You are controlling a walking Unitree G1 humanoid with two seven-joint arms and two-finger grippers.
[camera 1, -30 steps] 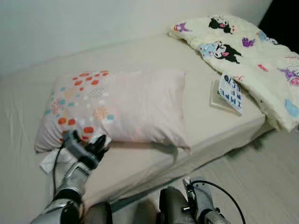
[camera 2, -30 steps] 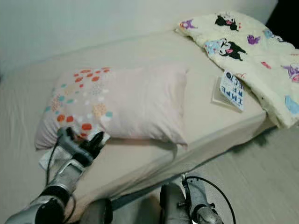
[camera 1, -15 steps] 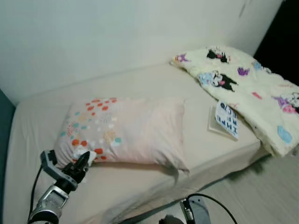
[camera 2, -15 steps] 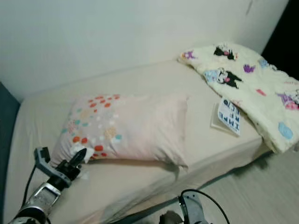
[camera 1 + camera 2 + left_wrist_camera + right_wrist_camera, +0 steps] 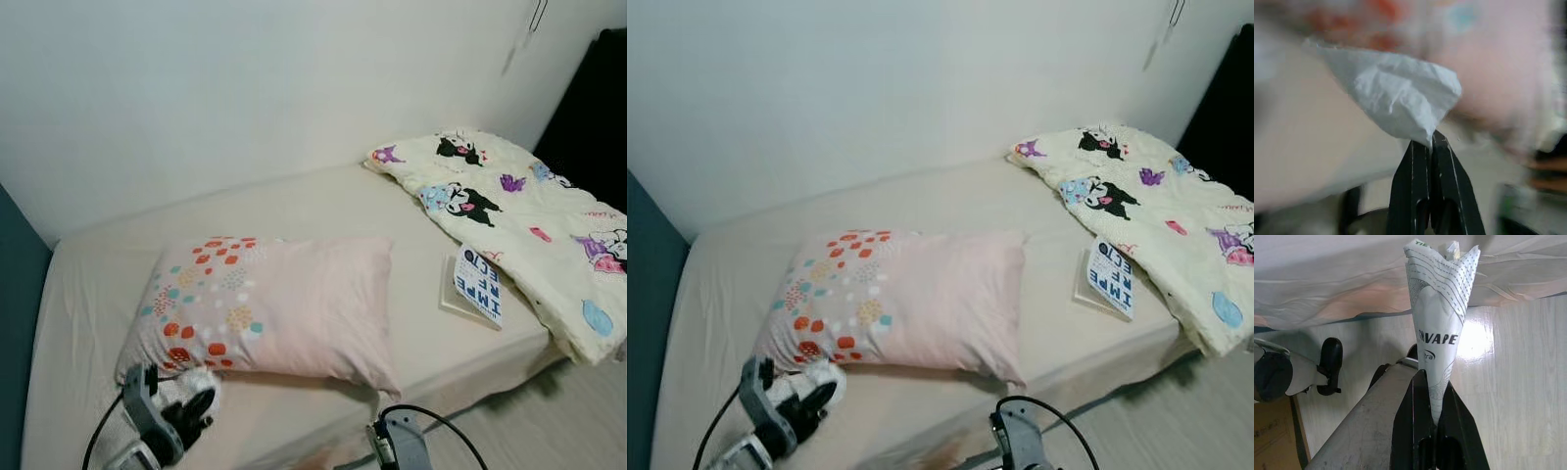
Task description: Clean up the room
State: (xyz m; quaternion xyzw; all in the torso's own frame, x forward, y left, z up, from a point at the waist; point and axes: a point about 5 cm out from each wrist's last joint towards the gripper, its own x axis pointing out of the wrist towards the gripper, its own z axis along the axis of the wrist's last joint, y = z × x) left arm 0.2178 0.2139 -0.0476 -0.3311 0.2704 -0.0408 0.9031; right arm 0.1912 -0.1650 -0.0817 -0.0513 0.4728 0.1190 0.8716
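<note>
A crumpled white tissue (image 5: pixel 1396 93) is pinched in my left gripper (image 5: pixel 1429 143), whose black fingers are shut on its lower corner. In the left eye view that gripper (image 5: pixel 192 415) hangs just above the near edge of the bed, in front of the pillow's corner, with the tissue (image 5: pixel 197 383) bunched at its tip. My right gripper (image 5: pixel 1432 382) is low beside the bed, shut on a folded white printed wrapper (image 5: pixel 1440 318) that sticks up over the wooden floor. The right wrist (image 5: pixel 396 446) with its black cable shows at the bottom edge.
A pink pillow (image 5: pixel 284 304) with coloured dots lies mid-bed. A book (image 5: pixel 477 285) and a cream cartoon blanket (image 5: pixel 519 206) lie at the right. A teal panel (image 5: pixel 15 333) borders the bed's left side. A cardboard box (image 5: pixel 1272 440) stands on the floor.
The camera has tilted up, showing more wall. My left gripper has closed on the tissue that lay by the pillow's corner and drawn it back toward me, off the sheet.
</note>
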